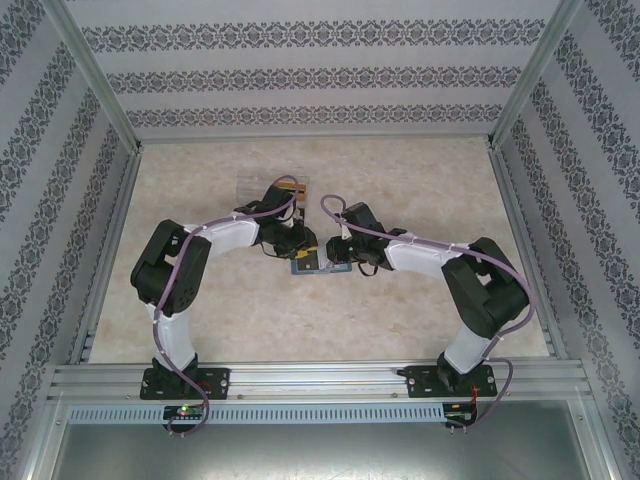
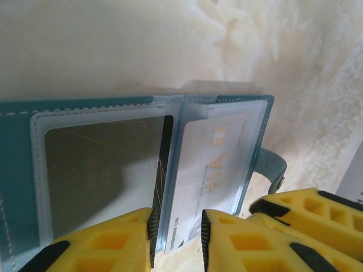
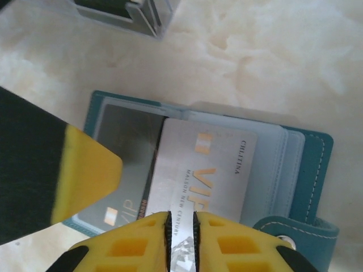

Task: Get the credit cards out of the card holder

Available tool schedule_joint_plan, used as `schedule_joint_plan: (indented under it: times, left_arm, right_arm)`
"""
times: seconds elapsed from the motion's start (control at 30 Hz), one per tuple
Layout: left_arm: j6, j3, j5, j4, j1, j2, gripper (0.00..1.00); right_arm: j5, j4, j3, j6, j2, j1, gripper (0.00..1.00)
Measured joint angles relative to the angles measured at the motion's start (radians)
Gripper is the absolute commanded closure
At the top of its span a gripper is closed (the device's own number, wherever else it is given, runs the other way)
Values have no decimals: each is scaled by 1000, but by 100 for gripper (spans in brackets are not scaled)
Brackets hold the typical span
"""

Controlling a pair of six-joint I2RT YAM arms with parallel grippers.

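Note:
The card holder [image 1: 306, 264] lies open on the marble table between both arms, a teal wallet [image 3: 315, 164] with clear sleeves and a clasp tab [image 2: 273, 167]. Two credit cards show. A dark card [image 2: 96, 164] sits in one sleeve. A silver VIP card [image 3: 215, 164] lies askew, overlapping the dark card's sleeve. My left gripper [image 2: 177, 224] is open, its jaws either side of the sleeve edge and the silver card's corner. My right gripper [image 3: 180, 218] has its jaws nearly together over the silver card's near end; whether they pinch it is unclear.
A clear plastic box [image 1: 275, 188] with something orange inside stands just beyond the holder, and its corner [image 3: 130, 11] is close to the wallet. Aluminium frame rails [image 1: 110, 250] and patterned walls enclose the table. The two grippers work almost touching each other.

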Motion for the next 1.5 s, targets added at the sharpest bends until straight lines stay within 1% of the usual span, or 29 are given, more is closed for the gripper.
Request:
schedule_joint_plan:
  times: [0.27, 0.53, 0.9, 1.1, 1.17, 1.5]
  left_arm:
    - [-5, 3, 42, 19, 0, 46, 75]
    - [-4, 26, 79, 31, 0, 72, 74]
    - [-3, 38, 98, 31, 0, 88, 75]
    - [-3, 40, 106, 32, 0, 95, 77]
    - [-2, 40, 115, 35, 0, 95, 79]
    - [11, 43, 143, 46, 0, 103, 80]
  right_arm:
    - [9, -50, 7, 12, 30, -26, 81]
    - [3, -58, 21, 31, 55, -53, 81]
    - [-16, -62, 32, 49, 67, -60, 82]
    - [-23, -66, 36, 50, 69, -66, 82]
    - [-23, -66, 37, 53, 71, -66, 82]
    - [-26, -68, 39, 53, 72, -66, 82]
